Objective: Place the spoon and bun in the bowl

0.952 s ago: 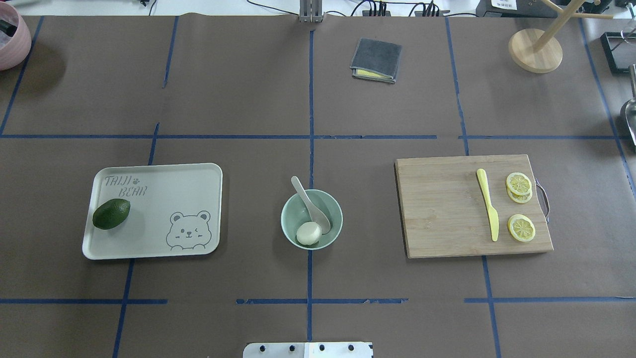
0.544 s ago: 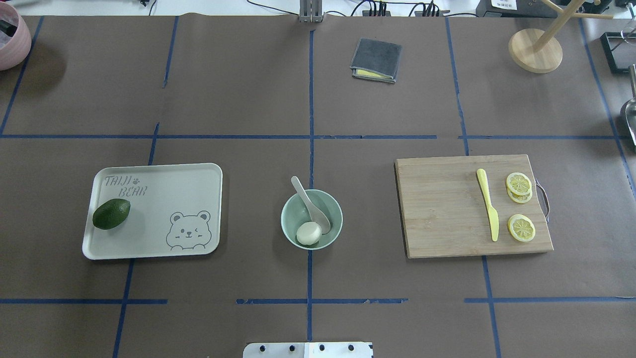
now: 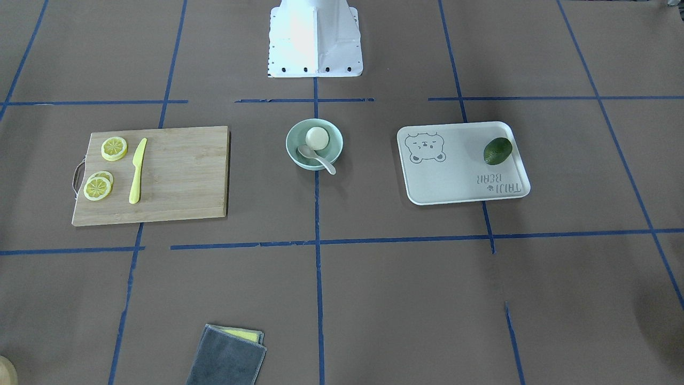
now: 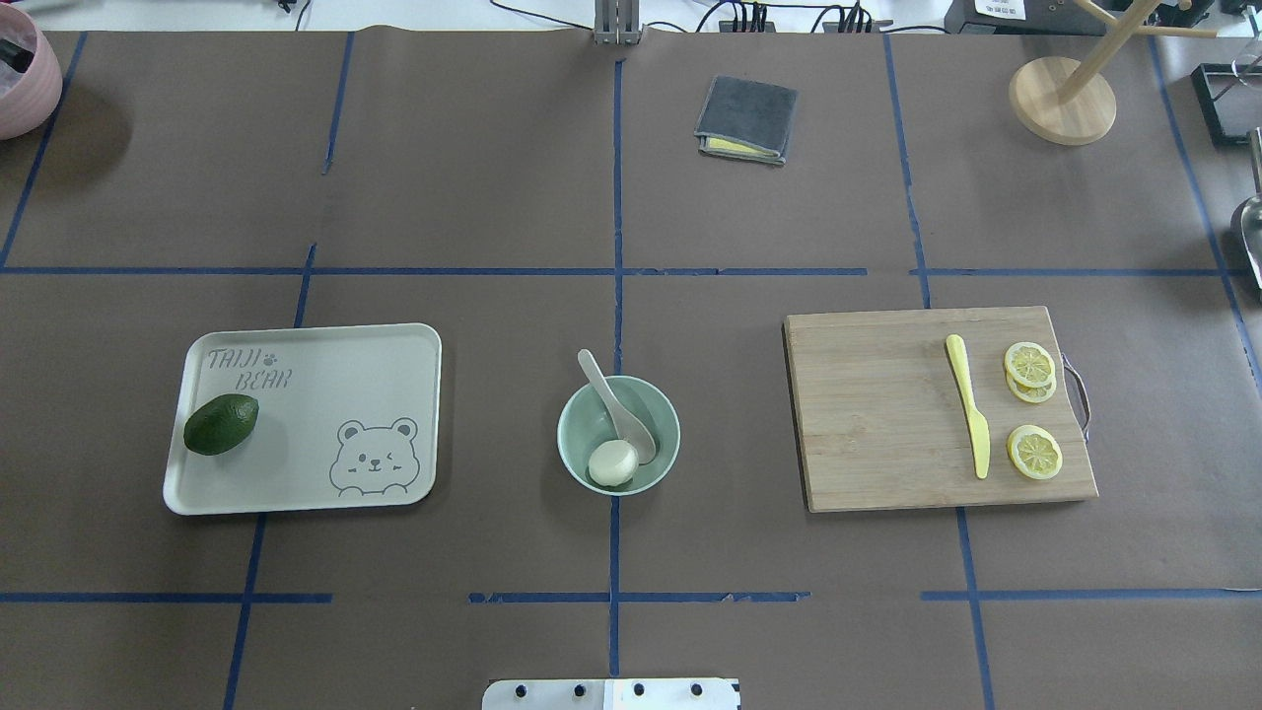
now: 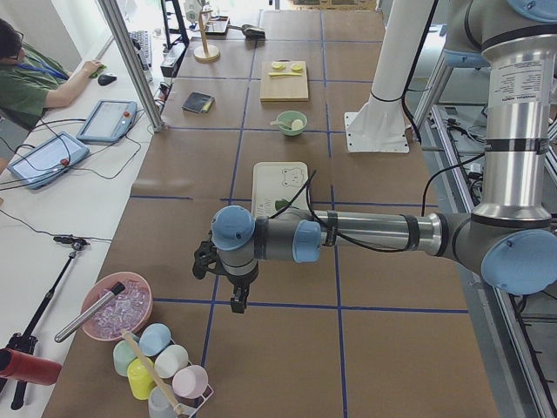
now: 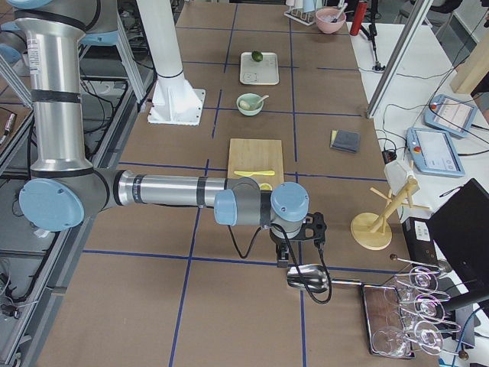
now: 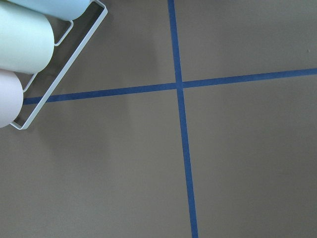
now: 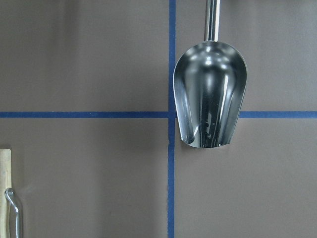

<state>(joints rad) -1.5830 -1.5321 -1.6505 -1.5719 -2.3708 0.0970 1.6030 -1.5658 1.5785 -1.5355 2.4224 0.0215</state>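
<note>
A mint-green bowl [image 4: 584,419] sits mid-table. It holds the white steamed bun [image 4: 612,462] and the pale soup spoon [image 4: 616,402], whose handle leans over the far rim. The task looks complete. The left gripper [image 5: 236,303] and right gripper [image 6: 283,258] hang at opposite table ends; both are empty, but I cannot tell whether they are open or closed.

You have:
- bowl [image 4: 584,424], smooth and matt
- spoon [image 4: 608,394], smooth
- cutting board [image 4: 873,414], grained wood
- knife [image 4: 967,406], yellow plastic
- scoop [image 8: 209,94], mirror-polished metal
- cloth [image 4: 746,113], grey and napped
- surface [image 4: 473,187], matt brown paper
</note>
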